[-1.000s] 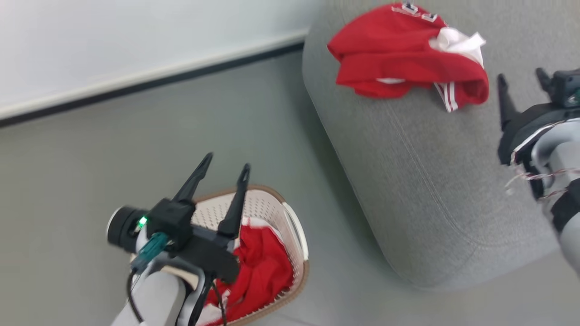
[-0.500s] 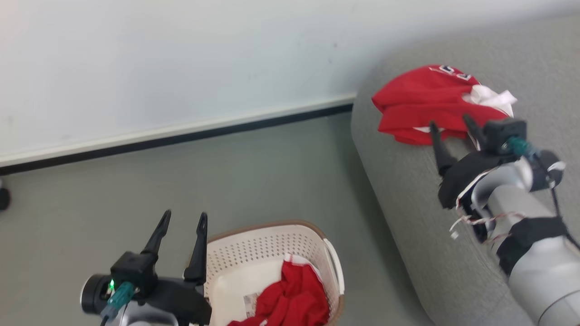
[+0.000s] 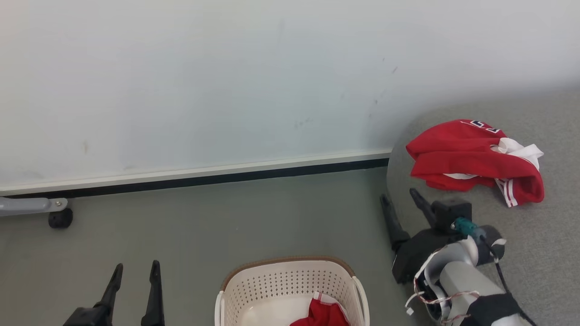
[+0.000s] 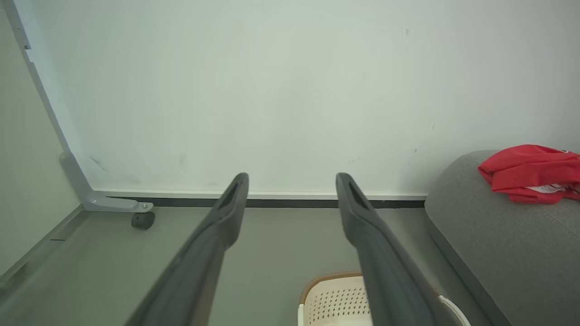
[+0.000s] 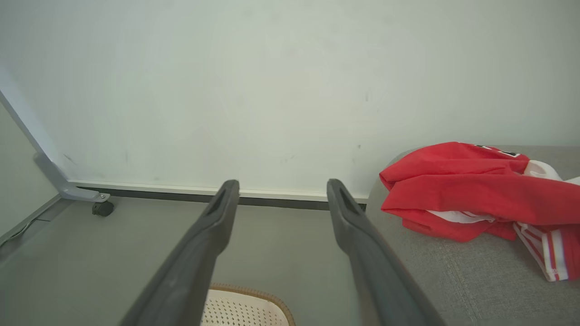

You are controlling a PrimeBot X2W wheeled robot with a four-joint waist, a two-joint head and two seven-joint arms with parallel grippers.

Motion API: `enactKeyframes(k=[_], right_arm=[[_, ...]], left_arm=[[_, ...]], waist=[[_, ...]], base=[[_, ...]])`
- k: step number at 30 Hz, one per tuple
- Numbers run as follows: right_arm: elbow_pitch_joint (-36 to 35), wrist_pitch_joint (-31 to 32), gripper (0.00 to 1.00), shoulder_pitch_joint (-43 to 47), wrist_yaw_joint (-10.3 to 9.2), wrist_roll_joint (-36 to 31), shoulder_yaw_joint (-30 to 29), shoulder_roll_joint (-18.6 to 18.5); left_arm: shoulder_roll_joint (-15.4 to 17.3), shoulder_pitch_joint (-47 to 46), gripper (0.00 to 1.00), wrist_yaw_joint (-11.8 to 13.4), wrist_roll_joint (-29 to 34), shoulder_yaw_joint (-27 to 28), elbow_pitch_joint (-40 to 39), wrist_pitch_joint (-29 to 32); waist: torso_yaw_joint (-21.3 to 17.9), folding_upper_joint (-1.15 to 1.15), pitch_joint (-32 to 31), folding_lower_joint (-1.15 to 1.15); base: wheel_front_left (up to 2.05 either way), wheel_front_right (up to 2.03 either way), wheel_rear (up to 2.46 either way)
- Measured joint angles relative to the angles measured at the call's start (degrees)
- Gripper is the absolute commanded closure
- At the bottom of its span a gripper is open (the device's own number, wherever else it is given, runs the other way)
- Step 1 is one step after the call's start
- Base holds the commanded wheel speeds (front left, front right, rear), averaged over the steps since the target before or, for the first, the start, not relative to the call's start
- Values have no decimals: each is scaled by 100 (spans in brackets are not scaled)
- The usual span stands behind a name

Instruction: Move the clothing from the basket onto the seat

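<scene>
Head view: one red garment [image 3: 471, 160] lies crumpled on the seat [image 3: 534, 253], up and right of the basket [image 3: 290, 262]. A second red piece [image 3: 324, 315] sits inside the basket, so I judge the job roughly half done. My left gripper [image 3: 137, 266] hangs left of the basket and my right gripper [image 3: 398, 194] right of it, both spread and empty.

Left wrist view: jaws apart, basket rim below them.

Right wrist view: likewise. How much cloth the basket holds I can't tell, since the frame edge cuts it off.

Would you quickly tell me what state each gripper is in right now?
Left gripper: open, holding nothing.
Right gripper: open, holding nothing.
</scene>
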Motion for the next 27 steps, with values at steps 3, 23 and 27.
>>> enactKeyframes(k=[3, 23, 27], right_arm=[[-261, 1, 0, 332, -90, -80, 21, 24], [-2267, 1, 0, 2147, -442, -290, -352, -264], [-2614, 0, 0, 2362, -463, -408, -502, -328]], left_arm=[[2, 152, 0, 7, 0, 116, -86, -5], [-157, 826, 0, 44, 100, 471, -409, -31], [-171, 838, 0, 44, 148, 504, -483, -31]], waist=[[39, 0, -80, 0], [-48, 1, -136, 1], [-59, 1, -113, 1]], base=[[0, 0, 0], [0, 0, 0], [0, 0, 0]])
